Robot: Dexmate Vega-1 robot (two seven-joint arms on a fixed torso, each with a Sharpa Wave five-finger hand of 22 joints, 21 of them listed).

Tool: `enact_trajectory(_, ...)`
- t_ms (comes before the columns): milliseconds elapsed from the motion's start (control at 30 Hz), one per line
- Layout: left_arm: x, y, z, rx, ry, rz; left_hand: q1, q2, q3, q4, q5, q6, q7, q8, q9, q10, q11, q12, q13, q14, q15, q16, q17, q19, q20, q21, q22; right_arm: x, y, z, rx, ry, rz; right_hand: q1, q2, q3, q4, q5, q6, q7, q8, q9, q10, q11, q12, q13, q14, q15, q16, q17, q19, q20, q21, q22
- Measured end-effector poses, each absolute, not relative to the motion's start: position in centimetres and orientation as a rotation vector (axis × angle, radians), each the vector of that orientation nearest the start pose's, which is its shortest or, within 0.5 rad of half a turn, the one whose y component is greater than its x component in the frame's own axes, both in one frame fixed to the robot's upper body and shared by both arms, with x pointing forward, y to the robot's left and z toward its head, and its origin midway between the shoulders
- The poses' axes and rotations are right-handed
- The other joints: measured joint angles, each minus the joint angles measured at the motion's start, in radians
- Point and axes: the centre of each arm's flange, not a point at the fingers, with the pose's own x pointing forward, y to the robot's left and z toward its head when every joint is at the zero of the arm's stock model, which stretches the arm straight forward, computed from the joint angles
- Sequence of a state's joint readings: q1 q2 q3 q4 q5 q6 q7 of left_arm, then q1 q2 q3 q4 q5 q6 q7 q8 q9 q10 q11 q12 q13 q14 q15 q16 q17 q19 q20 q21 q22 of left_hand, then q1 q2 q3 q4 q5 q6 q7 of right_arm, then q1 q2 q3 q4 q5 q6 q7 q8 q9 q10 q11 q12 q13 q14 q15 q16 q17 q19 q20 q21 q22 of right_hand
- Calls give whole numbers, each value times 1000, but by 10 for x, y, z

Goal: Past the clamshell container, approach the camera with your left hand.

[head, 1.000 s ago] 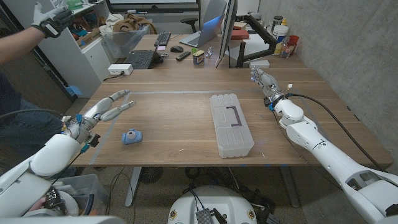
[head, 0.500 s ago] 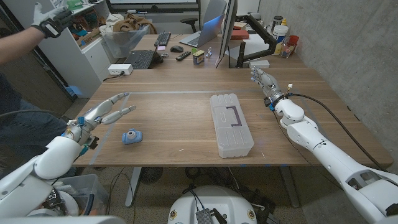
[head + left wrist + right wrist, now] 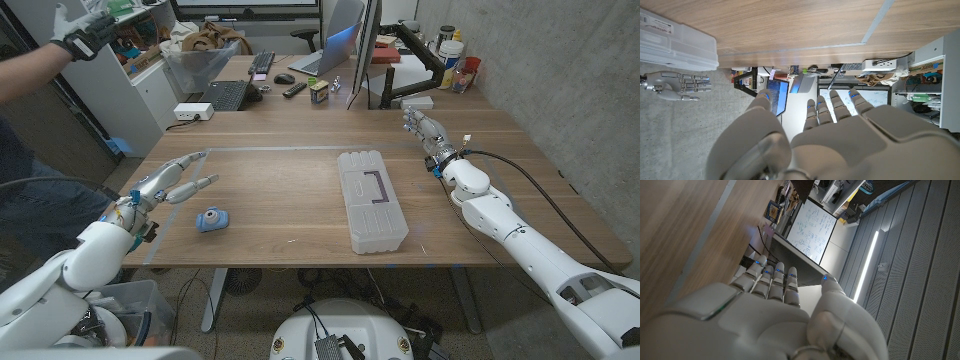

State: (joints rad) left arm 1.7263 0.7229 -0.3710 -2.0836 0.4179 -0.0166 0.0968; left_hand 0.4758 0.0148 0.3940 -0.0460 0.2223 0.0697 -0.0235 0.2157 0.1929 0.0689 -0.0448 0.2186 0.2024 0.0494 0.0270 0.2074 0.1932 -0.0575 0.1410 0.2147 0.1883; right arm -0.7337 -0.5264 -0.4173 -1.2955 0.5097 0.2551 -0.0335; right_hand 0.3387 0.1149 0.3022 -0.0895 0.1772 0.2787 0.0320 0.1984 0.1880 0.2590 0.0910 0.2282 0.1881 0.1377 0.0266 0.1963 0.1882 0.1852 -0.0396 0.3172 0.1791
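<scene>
Wood-grain table (image 3: 300, 190) runs wide under both arms, with a second desk behind it carrying a keyboard (image 3: 226, 94), a monitor (image 3: 364, 45) and loose clutter; a person's gloved hand (image 3: 83, 33) is raised at the far left edge. On the table, the small blue camera (image 3: 211, 219) sits near the front left, well apart from the clear clamshell container (image 3: 371, 199) at the middle. The left hand (image 3: 170, 180) hovers just beyond the camera, released, fingers spread and holding nothing. Judged from here, it should come in low over the camera, fingers apart, staying on its own side. The right hand (image 3: 425, 128) waits at the far right, fingers extended, empty.
</scene>
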Motion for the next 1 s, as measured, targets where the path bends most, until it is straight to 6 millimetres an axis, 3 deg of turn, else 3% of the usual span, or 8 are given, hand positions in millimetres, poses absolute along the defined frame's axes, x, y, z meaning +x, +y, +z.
enact_trajectory(1000, 451, 422, -69, 1172, -483, 277, 20, -6, 3, -11, 4, 5, -13, 0, 0, -4, -4, 0, 5, 9, -2, 0, 0, 0, 0, 0, 0, 660, -282, 22, -116, -651, 152, 0, 0, 0, 0, 0, 0, 0, 0, 0, 0, 0, 0, 0, 0, 0, 0, 0, 7, 0, -8, 0)
